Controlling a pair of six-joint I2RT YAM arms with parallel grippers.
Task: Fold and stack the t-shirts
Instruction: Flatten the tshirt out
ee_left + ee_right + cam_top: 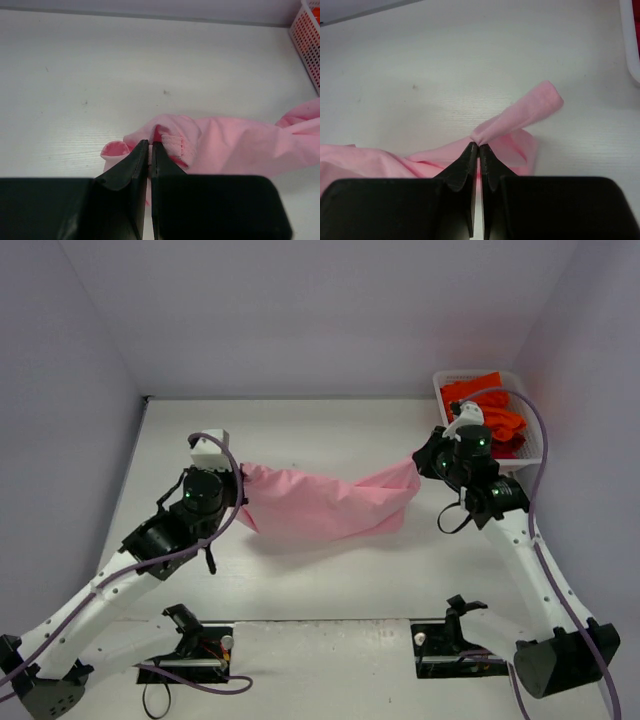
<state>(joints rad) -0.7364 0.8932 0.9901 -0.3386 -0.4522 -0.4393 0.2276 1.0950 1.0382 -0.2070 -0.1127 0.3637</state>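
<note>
Between the two arms, over the white table [330, 430], one light pink t-shirt [325, 505] is stretched into a wrinkled, sagging band. The left gripper [150, 143] is pinched tight on a stitched hem at one end, and the right gripper [479, 145] on a bunched fold at the other. One white mesh basket [465, 374] in the far right corner holds the orange-red t-shirts [500, 422], heaped so they cannot be counted.
</note>
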